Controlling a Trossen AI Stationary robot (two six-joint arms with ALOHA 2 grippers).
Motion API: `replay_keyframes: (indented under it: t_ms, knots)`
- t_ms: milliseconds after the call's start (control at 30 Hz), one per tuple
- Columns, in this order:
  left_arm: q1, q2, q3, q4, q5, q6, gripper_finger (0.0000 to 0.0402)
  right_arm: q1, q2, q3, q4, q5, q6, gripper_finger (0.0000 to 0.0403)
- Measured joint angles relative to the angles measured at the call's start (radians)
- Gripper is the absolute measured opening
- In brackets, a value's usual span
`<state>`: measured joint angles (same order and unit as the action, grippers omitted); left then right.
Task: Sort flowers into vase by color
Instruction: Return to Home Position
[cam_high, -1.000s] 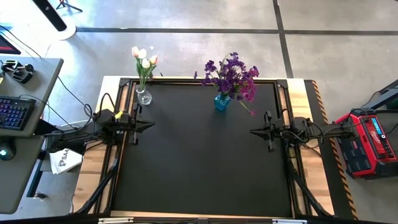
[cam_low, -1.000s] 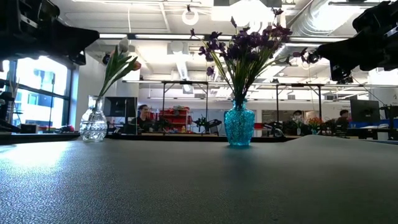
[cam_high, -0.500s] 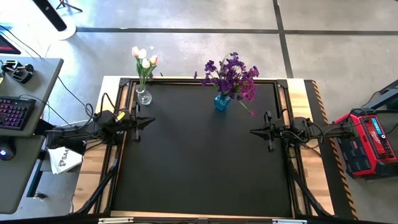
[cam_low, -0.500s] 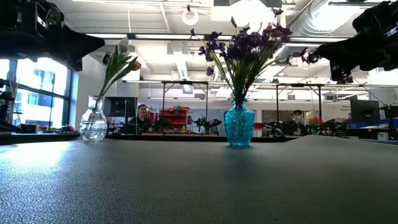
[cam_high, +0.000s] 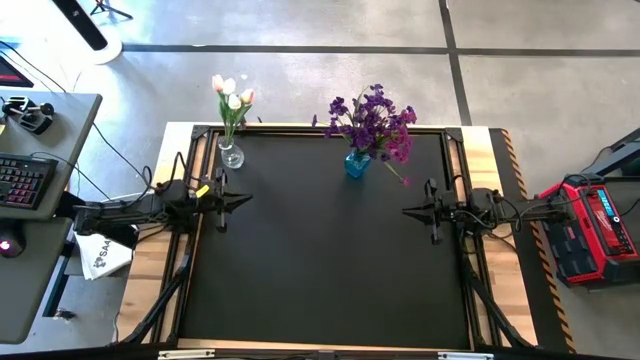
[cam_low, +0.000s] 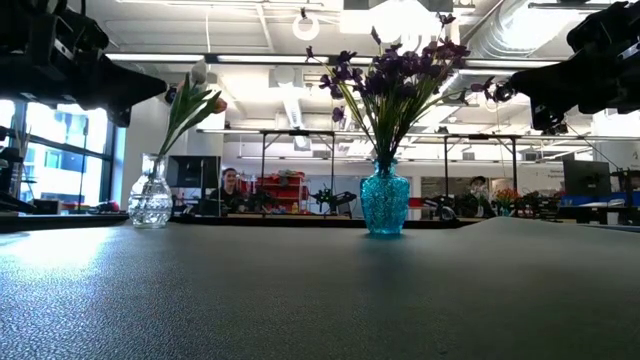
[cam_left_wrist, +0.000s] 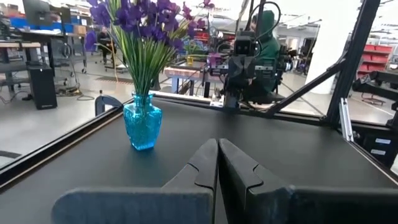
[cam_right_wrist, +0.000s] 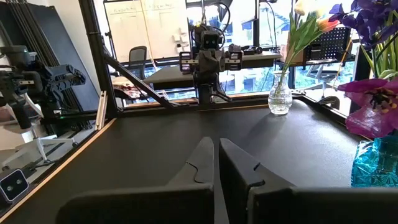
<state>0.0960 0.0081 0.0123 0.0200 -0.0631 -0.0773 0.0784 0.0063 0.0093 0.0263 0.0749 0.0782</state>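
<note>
Over the black matte tabletop (cam_high: 320, 280) our left gripper (cam_high: 243, 200) and right gripper (cam_high: 406, 211) hold jaws together, pale tulips (cam_high: 232, 93) in a clear glass vase (cam_high: 231, 156) beside the left jaws, purple flowers (cam_high: 372, 122) in a blue glass vase (cam_high: 356, 165) nearer the right, arms (cam_low: 590, 50) cropped against the workshop (cam_low: 290, 150).

Bright, even light falls from above on the black mat (cam_high: 320, 250), leaving only faint shadows. At table height the ceiling lamps (cam_low: 400, 20) and a window (cam_low: 55, 140) glare white — the left arm (cam_low: 70, 70), right arm (cam_low: 590, 55) and purple flowers (cam_low: 395, 70) show as dark silhouettes.
</note>
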Motion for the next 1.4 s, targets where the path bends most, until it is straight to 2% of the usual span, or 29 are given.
replay_keyframes:
  t_ms: [333,733,1400]
  knots:
    - [0.000,0.000,0.000,-0.001,0.000,0.001,0.0000,0.017,-0.005,0.000,0.000,0.000,0.000,0.0000]
    - [-0.059,-0.004,0.000,-0.001,-0.001,0.002,0.0000,0.005,-0.002,0.000,0.000,-0.001,0.000,0.0000]
    - [-0.058,0.002,0.000,-0.001,-0.001,0.002,0.0000,0.005,0.000,0.000,0.000,-0.001,0.000,0.0000]
